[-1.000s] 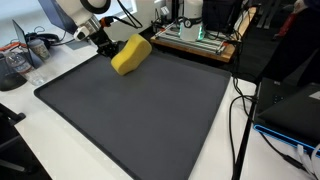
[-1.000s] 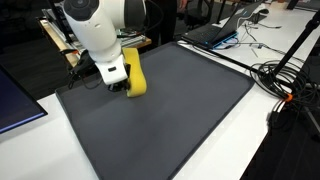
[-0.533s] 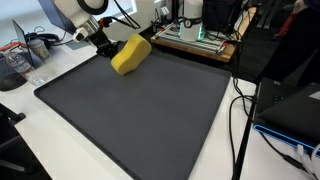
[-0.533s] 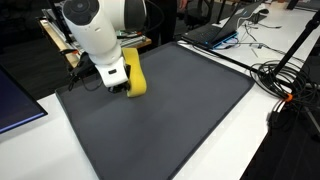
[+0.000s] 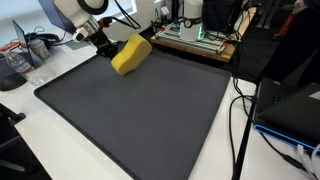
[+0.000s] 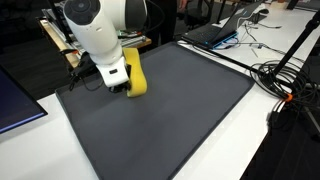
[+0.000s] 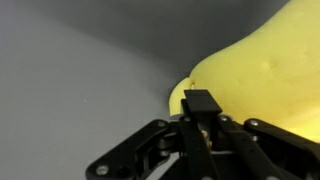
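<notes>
Clamping hand [image 6: 123,83] on yellow sponge [image 7: 262,70]; pad [image 7: 201,100] contact wrist-view only.

This is a lab or engineering office. A white desk [image 5: 45,138] carries a dark mat [image 5: 140,110], and tangled cables [image 6: 285,75] sprawl along its edge. A laptop [image 6: 215,30] sits open, and a bare circuit rig [image 5: 195,38] stands behind.

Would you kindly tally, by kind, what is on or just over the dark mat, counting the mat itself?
yellow sponge: 1
pincer: 1
dark grey mat: 1
Total: 3
</notes>
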`<act>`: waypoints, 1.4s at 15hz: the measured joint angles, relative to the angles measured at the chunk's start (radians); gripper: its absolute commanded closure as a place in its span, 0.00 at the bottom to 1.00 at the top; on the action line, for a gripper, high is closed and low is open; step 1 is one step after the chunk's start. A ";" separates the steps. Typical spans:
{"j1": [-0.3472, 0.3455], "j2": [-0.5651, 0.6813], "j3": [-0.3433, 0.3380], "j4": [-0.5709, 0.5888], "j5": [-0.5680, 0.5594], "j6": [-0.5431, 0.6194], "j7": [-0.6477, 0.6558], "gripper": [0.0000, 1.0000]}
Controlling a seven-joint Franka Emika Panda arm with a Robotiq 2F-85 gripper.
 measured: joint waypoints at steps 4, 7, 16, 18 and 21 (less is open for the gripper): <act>0.016 -0.037 0.007 -0.051 -0.022 0.050 0.002 0.97; 0.045 -0.090 0.008 -0.125 -0.060 0.125 0.021 0.97; 0.162 -0.274 0.033 -0.340 -0.194 0.311 0.157 0.97; 0.185 -0.319 0.040 -0.375 -0.220 0.314 0.197 0.97; 0.216 -0.377 0.055 -0.418 -0.244 0.325 0.253 0.97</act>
